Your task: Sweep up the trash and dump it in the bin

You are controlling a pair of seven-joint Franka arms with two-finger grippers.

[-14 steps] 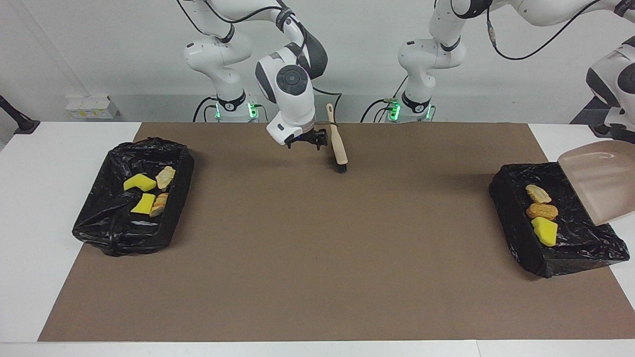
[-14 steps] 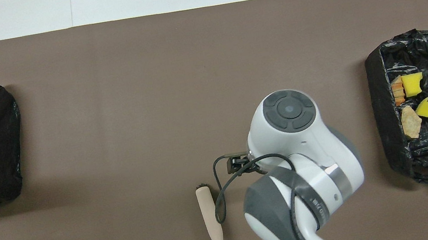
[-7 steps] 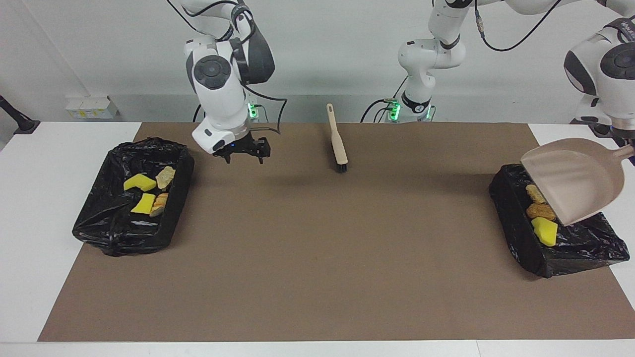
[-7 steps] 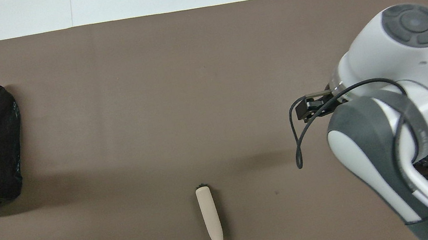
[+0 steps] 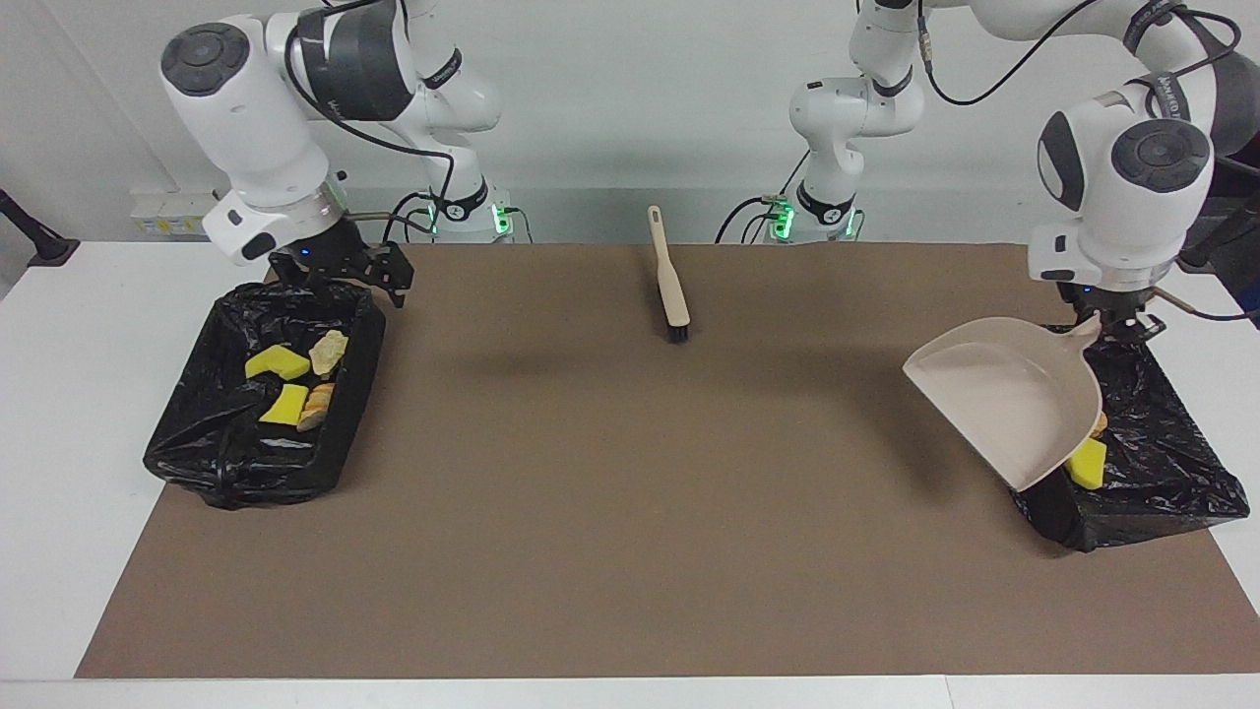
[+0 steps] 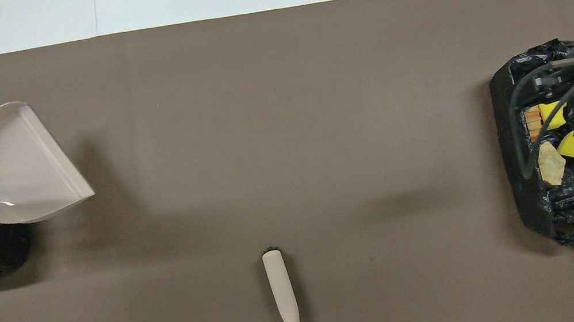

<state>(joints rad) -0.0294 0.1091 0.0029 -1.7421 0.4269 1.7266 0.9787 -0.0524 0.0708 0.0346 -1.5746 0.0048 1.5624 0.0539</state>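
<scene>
Left gripper [image 5: 1117, 323], wrist tilted off straight down, clamps the handle of the beige dustpan [image 5: 1004, 394], which hangs tilted over the bin [image 5: 1162, 483] at the left arm's end of the brown mat [image 5: 630, 512]. Right gripper [image 5: 340, 274] hovers empty with fingers spread over the other bin [image 5: 197, 433]. Trash [image 5: 295, 379] lies inside both bins; the brush [image 5: 671, 290] rests mid-mat
</scene>
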